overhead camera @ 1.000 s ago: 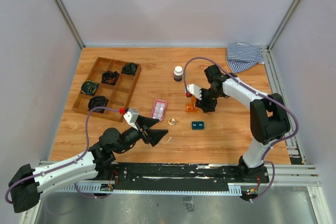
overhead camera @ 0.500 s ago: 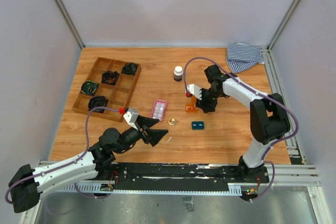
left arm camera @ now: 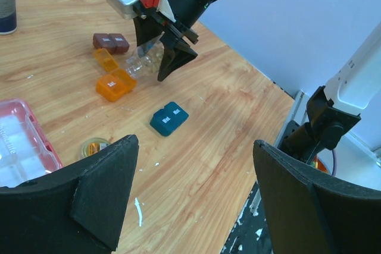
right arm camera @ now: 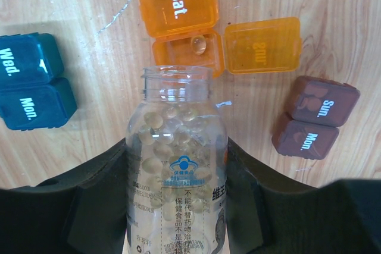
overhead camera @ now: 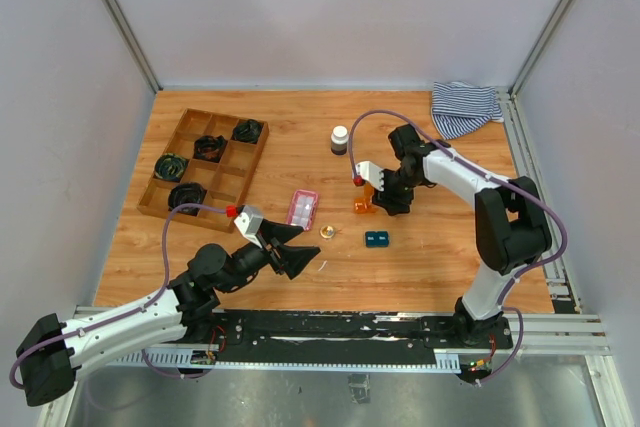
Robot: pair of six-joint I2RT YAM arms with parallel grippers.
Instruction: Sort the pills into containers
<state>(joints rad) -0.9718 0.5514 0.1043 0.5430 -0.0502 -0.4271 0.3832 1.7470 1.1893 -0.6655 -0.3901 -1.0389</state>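
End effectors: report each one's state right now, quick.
Left end effector: open, holding nothing.
Right end effector: closed on the clear pill bottle.

Robot lab cell, white walls (overhead camera: pixel 330 7), aluminium rails (overhead camera: pixel 565 332)

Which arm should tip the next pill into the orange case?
Right: the right gripper holds the open pill bottle with its mouth at the open orange case. The left gripper hangs open and empty, farther off.
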